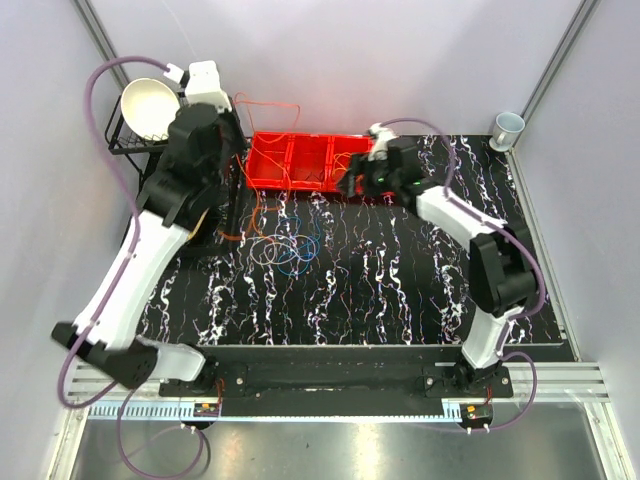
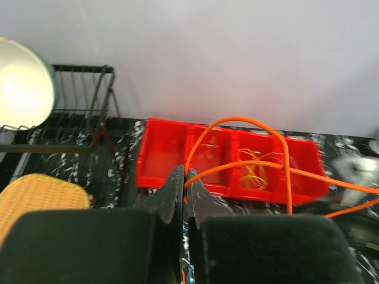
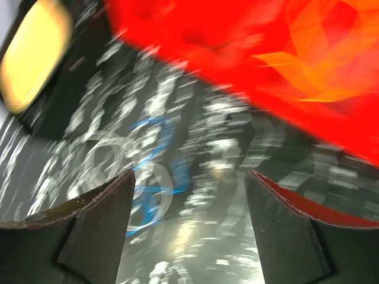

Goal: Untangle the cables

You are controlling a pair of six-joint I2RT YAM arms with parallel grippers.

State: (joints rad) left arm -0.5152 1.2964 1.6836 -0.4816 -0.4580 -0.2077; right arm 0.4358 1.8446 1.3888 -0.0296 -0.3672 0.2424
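Observation:
My left gripper [image 2: 186, 174] is shut on the orange cable [image 2: 249, 123] and holds it raised at the back left; the cable loops over the red bin [image 2: 231, 163] and trails off right. In the top view the left gripper [image 1: 238, 150] sits by the bin's left end and the orange cable [image 1: 268, 104] arches behind it. A yellow cable [image 2: 256, 167] lies in one bin compartment. Blue and white cables [image 1: 285, 248] lie in a loose tangle on the mat, blurred in the right wrist view [image 3: 142, 171]. My right gripper [image 3: 188, 183] is open and empty, near the bin's right front [image 1: 352, 185].
The red bin [image 1: 300, 160] stands at the mat's back. A black wire rack [image 1: 135, 140] with a white bowl [image 1: 150, 105] is at the back left. A yellow woven pad [image 2: 38, 195] lies left of the mat. A small cup [image 1: 507, 128] stands at the back right.

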